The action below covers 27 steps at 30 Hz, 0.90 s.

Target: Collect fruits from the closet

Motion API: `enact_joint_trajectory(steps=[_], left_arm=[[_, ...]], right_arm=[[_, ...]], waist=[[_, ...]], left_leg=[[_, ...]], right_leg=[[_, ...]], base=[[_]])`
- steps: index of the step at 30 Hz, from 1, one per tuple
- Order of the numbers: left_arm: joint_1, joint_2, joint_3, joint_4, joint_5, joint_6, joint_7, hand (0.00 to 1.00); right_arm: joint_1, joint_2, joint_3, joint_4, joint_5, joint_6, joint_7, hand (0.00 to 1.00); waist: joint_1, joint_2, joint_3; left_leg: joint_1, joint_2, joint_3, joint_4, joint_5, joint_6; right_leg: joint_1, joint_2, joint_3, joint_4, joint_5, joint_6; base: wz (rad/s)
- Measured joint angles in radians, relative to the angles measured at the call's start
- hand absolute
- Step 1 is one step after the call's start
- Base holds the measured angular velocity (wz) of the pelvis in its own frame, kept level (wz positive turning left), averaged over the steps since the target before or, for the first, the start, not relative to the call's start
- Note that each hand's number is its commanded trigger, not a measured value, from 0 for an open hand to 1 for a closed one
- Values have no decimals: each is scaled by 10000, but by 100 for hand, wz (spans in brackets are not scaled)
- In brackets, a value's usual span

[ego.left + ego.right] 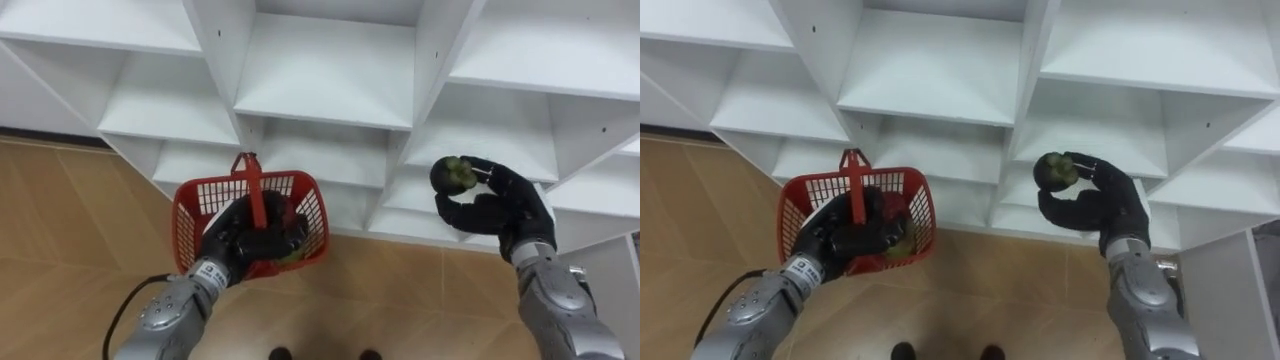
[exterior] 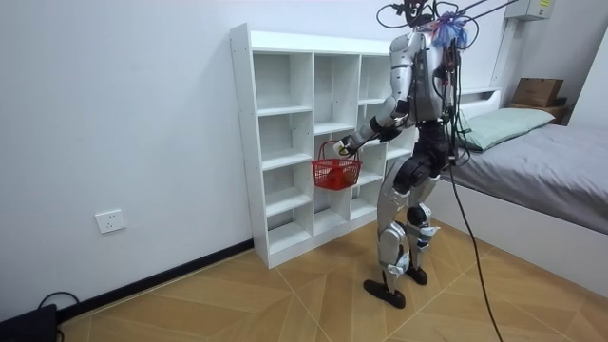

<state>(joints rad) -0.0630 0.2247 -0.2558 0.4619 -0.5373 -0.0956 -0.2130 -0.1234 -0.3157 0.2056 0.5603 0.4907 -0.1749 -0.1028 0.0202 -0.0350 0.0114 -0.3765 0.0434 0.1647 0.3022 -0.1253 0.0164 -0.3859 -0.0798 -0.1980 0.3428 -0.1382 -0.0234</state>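
My left hand [image 1: 245,243] [image 1: 845,238] is curled round the handle of a red plastic basket [image 1: 190,218] [image 1: 792,212] [image 2: 335,173], held in front of the white shelf unit [image 1: 330,90] [image 2: 285,142]. Something green and something dark red lie in the basket, partly hidden by the hand. My right hand [image 1: 500,205] [image 1: 1105,205] is raised to the basket's right, fingers and thumb pinching a dark green round fruit [image 1: 453,175] [image 1: 1052,170] before a lower shelf compartment. In the room view I stand upright facing the shelves.
The shelf unit's white compartments [image 1: 940,70] stand bare in the eye views. Wooden floor [image 1: 60,210] lies below and to the left. A bed [image 2: 541,157] stands on the room view's right behind me, and a wall socket [image 2: 111,221] is low on the wall.
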Motion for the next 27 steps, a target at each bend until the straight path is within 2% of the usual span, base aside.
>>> enact_joint_trajectory(steps=[2,8,22,27], left_arm=[[1,-19,-1,0,0,-46,50,100],[74,-15,-2,-26,99,-181,57,100],[68,-194,-61,-744,281,-188,51,100],[69,-528,-254,-754,294,-187,45,100]], right_arm=[[26,55,113,-90,-164,-1,200,100],[82,630,135,-401,-847,-14,675,100],[71,764,181,-941,-1778,18,1406,100],[106,964,321,-1244,-2300,19,1541,100]], waist=[[-42,-7,4],[-184,-17,12],[-186,53,52],[-183,57,54]], left_leg=[[-2,0,4,-18,0,0],[-38,-9,2,-20,-5,4],[-276,-15,-1,-2,-5,6],[-325,-24,6,1,-5,6]], right_leg=[[-4,-10,-6,-11,-5,8],[-35,-33,-25,-26,-10,17],[-344,-34,49,84,-9,15],[-382,-41,43,79,-10,16]], base=[[0],[0],[-1],[0]])
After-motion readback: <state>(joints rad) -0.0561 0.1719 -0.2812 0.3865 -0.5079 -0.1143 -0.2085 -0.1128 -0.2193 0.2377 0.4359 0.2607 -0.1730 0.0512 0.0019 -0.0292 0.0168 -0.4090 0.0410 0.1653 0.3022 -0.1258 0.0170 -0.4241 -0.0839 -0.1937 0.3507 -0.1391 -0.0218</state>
